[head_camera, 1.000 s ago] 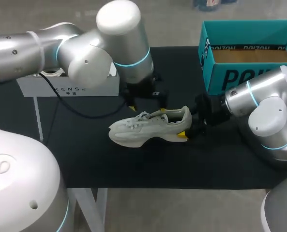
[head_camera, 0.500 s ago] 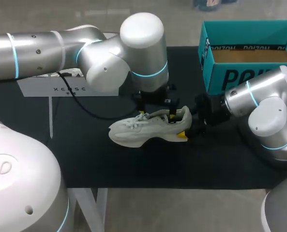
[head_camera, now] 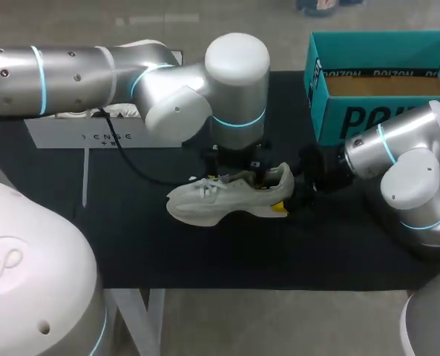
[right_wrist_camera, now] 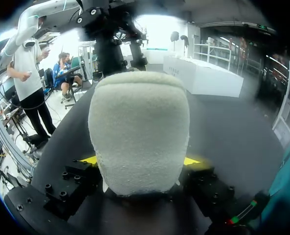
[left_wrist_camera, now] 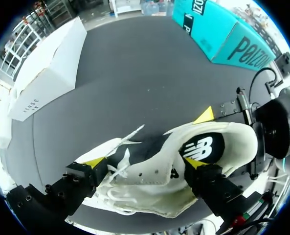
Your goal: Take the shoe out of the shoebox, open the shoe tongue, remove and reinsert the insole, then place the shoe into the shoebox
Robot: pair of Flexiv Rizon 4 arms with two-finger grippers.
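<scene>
The right gripper [head_camera: 289, 198] pinches the shoe [head_camera: 205, 202] by its heel, a finger on each side. The left gripper [left_wrist_camera: 144, 162] hangs spread over the shoe, one tip by the laces, one inside its mouth. From above, the left arm [head_camera: 234, 81] leaves most of that mouth in view. The teal shoebox [head_camera: 353, 119] stands beyond the heel and a white box [head_camera: 71, 133] beyond the toe.

**Counter and fittings: stock entry**

1. Counter [head_camera: 205, 252]: one. The top is matte black and runs across the head view from side to side, with a straight front edge. In the left wrist view [left_wrist_camera: 135, 73] the same surface reads dark grey, evenly lit, with a soft sheen.
2. Frame legs [head_camera: 151, 319]: white, showing beneath the front edge, left of the middle.
3. White box [head_camera: 56, 133]: one, long and low. It lies on the far left part of the counter, well apart from the front edge. Its long face carries faint grey lettering.
</scene>
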